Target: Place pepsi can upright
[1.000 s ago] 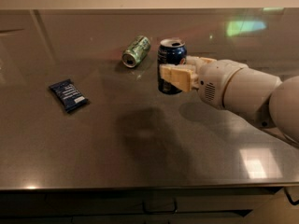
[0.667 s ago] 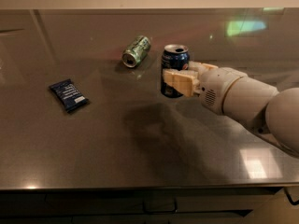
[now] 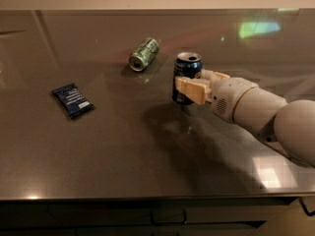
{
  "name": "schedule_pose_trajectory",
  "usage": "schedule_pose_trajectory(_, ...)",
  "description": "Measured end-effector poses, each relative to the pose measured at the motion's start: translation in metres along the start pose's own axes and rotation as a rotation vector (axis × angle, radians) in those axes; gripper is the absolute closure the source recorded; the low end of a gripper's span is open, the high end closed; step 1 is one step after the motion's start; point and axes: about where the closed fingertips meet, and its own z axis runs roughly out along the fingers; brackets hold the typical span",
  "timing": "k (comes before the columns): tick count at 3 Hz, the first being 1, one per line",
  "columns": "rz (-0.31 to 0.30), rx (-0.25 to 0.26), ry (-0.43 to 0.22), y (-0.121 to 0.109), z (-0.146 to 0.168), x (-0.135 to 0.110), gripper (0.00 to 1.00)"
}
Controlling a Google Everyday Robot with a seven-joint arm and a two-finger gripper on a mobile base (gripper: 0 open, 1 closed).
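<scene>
The pepsi can [image 3: 187, 66], blue with a silver top, stands upright near the middle of the dark table [image 3: 98, 151]. My gripper [image 3: 192, 81] reaches in from the right and is opening around the can. One tan finger [image 3: 193, 90] lies across the can's front lower half and the other [image 3: 215, 75] is behind it to the right. The can's lower front is hidden by the near finger. I cannot tell whether its base touches the table.
A green can [image 3: 144, 54] lies on its side just left of and behind the pepsi can. A flat dark-blue packet [image 3: 72, 100] lies at the left. My white arm [image 3: 261, 112] crosses the right side of the table. The table's front edge runs along the bottom.
My gripper and the upright pepsi can have moved slightly to the right and lower. The green can and packet have not moved.
</scene>
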Motion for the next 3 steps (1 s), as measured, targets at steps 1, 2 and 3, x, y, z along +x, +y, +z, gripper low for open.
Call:
schedule_pose_trajectory(1,-0.017,0.000,0.021,0.0057,0.0056,-0.0053,0.61)
schedule_pose_trajectory(2,-0.033,-0.006,0.034,0.0111,0.0087,-0.0092,0.36)
schedule_pose_trajectory(3,-0.030,-0.003,0.034,0.0095,0.0094,-0.0086,0.13)
